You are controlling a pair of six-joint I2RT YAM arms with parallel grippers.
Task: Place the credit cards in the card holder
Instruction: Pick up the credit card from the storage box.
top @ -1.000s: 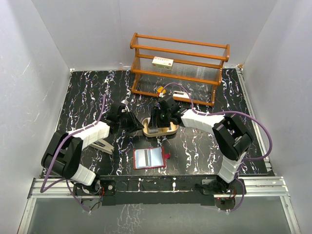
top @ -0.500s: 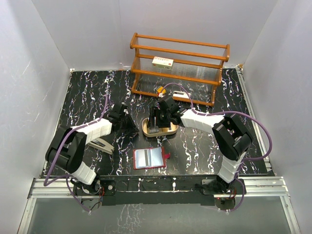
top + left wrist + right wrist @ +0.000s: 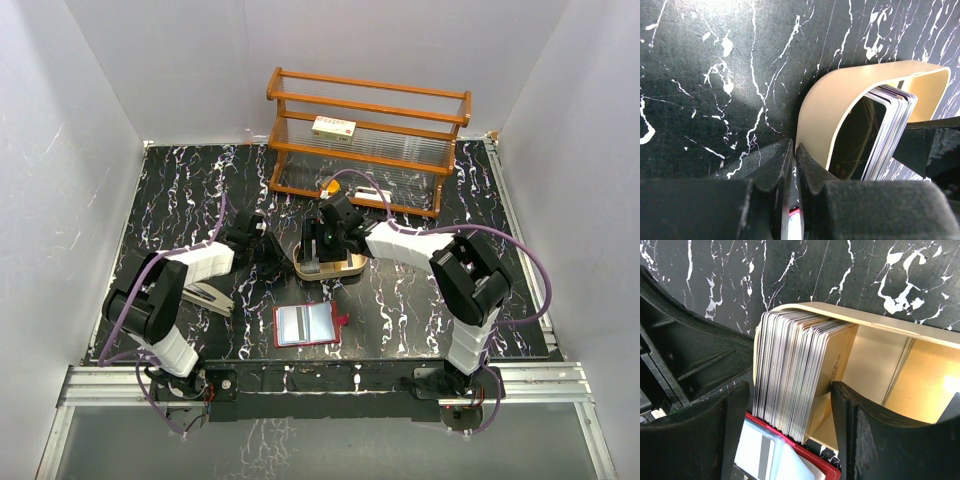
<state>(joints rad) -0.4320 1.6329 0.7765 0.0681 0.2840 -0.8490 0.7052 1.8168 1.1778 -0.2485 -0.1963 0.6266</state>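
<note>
A thick stack of credit cards [image 3: 790, 385] stands on edge in a tan oval wooden tray [image 3: 890, 360]. My right gripper [image 3: 790, 405] is open, with one finger on each side of the stack. In the top view it [image 3: 320, 245] hangs over the tray [image 3: 345, 266]. My left gripper [image 3: 792, 150] is shut and empty, with its tips against the outside of the tray's curved end [image 3: 825, 105]. In the top view it [image 3: 268, 248] is left of the tray. The red card holder [image 3: 303, 324] lies open, its clear pockets up, in front of the tray. It also shows in the right wrist view [image 3: 770, 455].
A wooden rack [image 3: 370, 135] stands at the back with a white box with red marks [image 3: 334, 127] on it. An orange wedge [image 3: 328, 184] lies at its foot. A flat grey and white object [image 3: 205, 297] lies beside the left arm.
My left arm has come down, bringing its gripper against the tray's left end. My right gripper has shifted slightly left over the card stack.
</note>
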